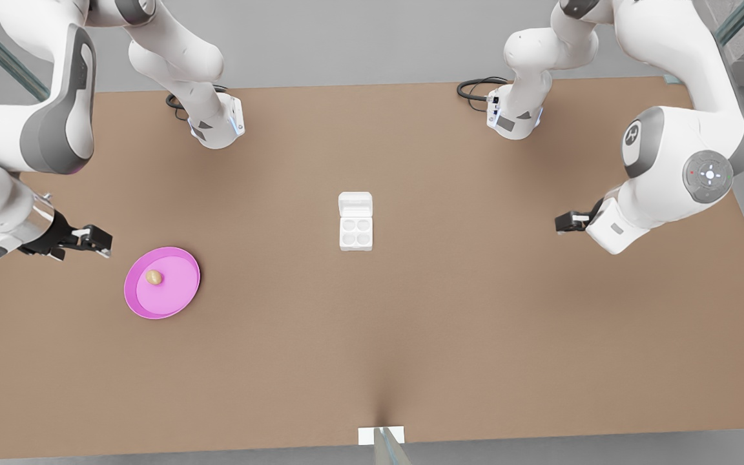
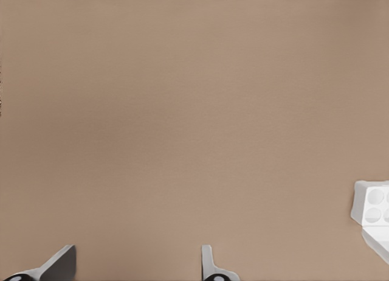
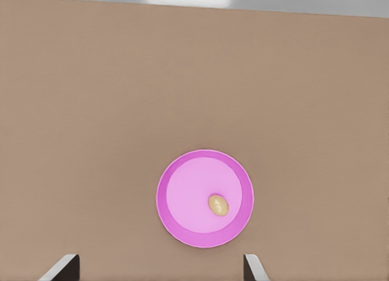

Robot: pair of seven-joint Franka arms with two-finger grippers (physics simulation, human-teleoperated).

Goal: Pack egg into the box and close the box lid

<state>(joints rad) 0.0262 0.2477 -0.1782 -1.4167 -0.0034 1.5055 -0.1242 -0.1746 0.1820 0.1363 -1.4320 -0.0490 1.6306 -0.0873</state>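
Nothing is grasped yet: the egg (image 1: 154,277) lies on the pink plate (image 1: 181,294) at lower left, the box (image 1: 355,221) mid-frame, its box lid (image 1: 354,203) open. My right tool (image 1: 91,240) hovers spread beside the plate and must descend onto the egg; my left tool (image 1: 569,221) waits at right, fingers spread. The brown worktop (image 1: 475,336) is plain, grey floor beyond.

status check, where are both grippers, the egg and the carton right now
Right gripper open, above table beside round pink plate. Left gripper open, waiting off white four-cup plastic carton, lid open. Tiny tan egg on plate. Path clear.
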